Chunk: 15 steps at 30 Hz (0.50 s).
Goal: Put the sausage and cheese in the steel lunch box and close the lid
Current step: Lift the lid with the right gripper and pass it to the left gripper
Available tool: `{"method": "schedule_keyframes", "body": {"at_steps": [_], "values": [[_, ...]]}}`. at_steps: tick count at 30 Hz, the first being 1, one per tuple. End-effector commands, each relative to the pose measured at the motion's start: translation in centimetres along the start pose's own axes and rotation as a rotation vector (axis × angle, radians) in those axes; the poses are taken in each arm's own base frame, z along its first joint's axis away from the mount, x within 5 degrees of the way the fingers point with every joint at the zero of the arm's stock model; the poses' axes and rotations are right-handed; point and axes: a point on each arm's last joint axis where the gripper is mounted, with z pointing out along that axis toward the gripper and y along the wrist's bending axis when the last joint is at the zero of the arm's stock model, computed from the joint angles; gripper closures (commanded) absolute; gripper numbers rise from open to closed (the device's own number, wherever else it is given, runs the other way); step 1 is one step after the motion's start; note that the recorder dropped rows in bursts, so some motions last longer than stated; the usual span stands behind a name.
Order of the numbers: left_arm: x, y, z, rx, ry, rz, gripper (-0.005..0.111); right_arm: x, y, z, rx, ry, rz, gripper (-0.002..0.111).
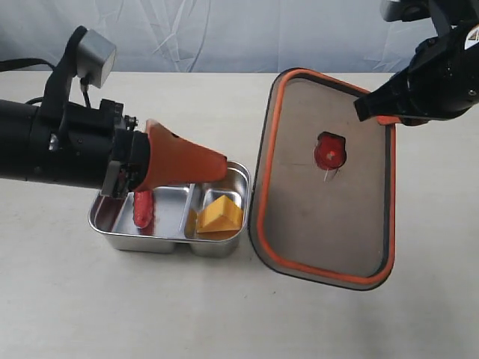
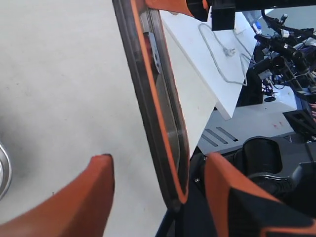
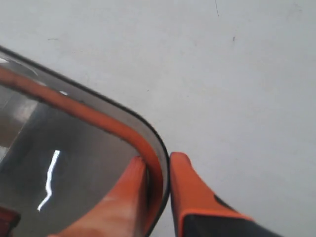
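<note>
The steel lunch box [image 1: 112, 224] lies open on the table at the left. The dark-red sausage [image 1: 142, 210] rests in its larger compartment and the yellow cheese [image 1: 221, 215] in the smaller one. My left gripper [image 1: 217, 168] hovers over the box, open [image 2: 159, 157] and holding nothing. The lid [image 1: 329, 217] stands tilted to the right of the box, with its orange seal rim and red valve [image 1: 330, 150] facing the exterior camera. At the lid's far right corner my right gripper [image 1: 372, 110] is shut on the rim [image 3: 157, 160]. One finger [image 3: 129, 190] lies inside the lid [image 3: 74, 148] and the other outside.
The beige table [image 1: 224, 314] runs wide around the box, with a pale cloth backdrop [image 1: 224, 30] behind it. In the left wrist view the lid's edge [image 2: 163, 113] crosses between the fingers, and cables and dark equipment [image 2: 276, 54] lie beyond the table.
</note>
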Motion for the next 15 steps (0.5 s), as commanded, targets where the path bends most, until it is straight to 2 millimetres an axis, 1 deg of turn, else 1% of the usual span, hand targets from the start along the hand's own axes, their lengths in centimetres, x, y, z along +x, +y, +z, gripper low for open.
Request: {"method": "schedule_keyframes", "body": {"at_steps": [1, 4, 9, 15], "values": [[0.0, 0.4, 0.1, -0.015, -0.004, -0.036, 0.049, -0.1, 1.2, -0.6, -0.032, -0.02, -0.043, 0.109], [0.0, 1.2, 0.5, -0.027, 0.0, -0.069, 0.049, -0.1, 2.2, -1.0, -0.05, -0.031, -0.076, 0.109], [0.1, 2.1, 1.4, 0.018, 0.011, -0.14, 0.049, -0.2, 3.1, -1.2, -0.07, -0.045, -0.104, 0.109], [-0.1, 2.2, 1.7, 0.058, -0.005, -0.128, 0.049, -0.3, 3.5, -1.3, -0.084, -0.053, -0.108, 0.109]]}}
